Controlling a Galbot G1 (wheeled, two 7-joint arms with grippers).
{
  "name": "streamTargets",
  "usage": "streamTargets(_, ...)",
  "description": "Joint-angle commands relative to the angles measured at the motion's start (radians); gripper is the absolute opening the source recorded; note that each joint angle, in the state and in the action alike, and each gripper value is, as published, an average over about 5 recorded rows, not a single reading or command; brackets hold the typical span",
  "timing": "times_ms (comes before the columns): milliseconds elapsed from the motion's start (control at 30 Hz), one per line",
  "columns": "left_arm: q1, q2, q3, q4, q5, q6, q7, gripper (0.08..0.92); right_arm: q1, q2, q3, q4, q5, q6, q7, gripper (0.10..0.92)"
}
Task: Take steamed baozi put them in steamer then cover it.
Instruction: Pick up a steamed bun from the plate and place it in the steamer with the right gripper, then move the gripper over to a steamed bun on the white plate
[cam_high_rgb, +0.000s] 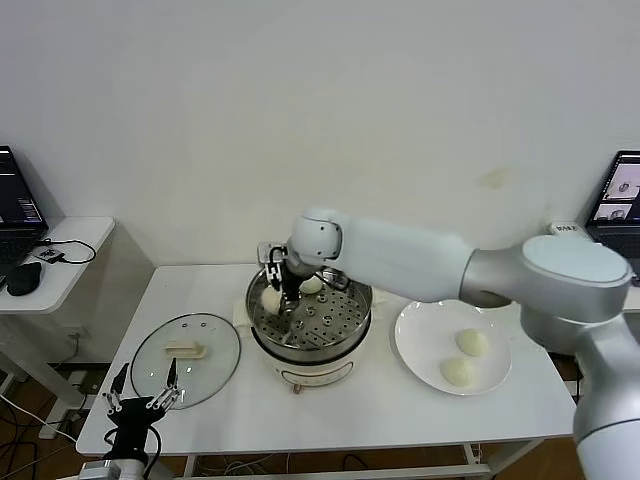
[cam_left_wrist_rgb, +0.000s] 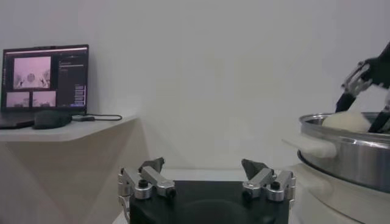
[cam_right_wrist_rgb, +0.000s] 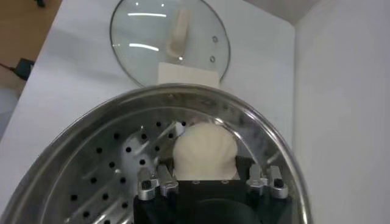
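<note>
Head view shows the right arm stretched across the table (cam_high_rgb: 400, 410), its right pincer (cam_high_rgb: 276, 296) pointing down into the steamer (cam_high_rgb: 310, 325) and closed on a baozi (cam_right_wrist_rgb: 204, 149) just above the perforated tray (a second bun lies at the far side). Two more rest on the plate (cam_high_rgb: 420, 345). The left pincer (cam_high_rgb: 145, 395) hangs open beside the cover (cam_high_rgb: 185, 358)

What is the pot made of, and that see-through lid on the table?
The steamer looks like shiny stainless steel: it mirrors light, and its tray is punched with holes. Its base looks like white plastic, though that is less sure. The cover seems to be clear glass, since the table shows through it, with a metal rim and a cream handle.
</note>
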Motion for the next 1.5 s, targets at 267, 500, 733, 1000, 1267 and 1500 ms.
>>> streamTargets(267,0.0,0.001,0.001,0.002,0.0,0.0,-0.001,0.823,0.019,-0.023,0.028,0.015,-0.07,-0.007,-0.093,0.776)
streamTargets(500,0.002,-0.002,0.001,-0.004,0.0,-0.001,-0.001,0.823,0.181,-0.222,0.019,0.161,-0.1,0.096,-0.246,0.822)
streamTargets(733,0.0,0.003,0.004,-0.005,0.001,-0.002,-0.001,0.823,0.268,-0.55,-0.012,0.386,-0.074,0.181,-0.324,0.823)
streamTargets(1000,-0.002,0.011,0.011,-0.004,0.003,-0.004,-0.003,0.823,0.199,-0.892,-0.01,0.548,-0.173,0.244,-0.372,0.823)
streamTargets(1267,0.001,0.009,0.017,0.008,0.017,-0.022,-0.006,0.823,-0.04,-1.003,0.108,0.531,-0.365,0.297,-0.395,0.823)
streamTargets(1500,0.0,0.005,0.019,0.011,0.023,-0.02,-0.007,0.823,-0.281,-0.996,0.244,0.463,-0.49,0.326,-0.373,0.823)
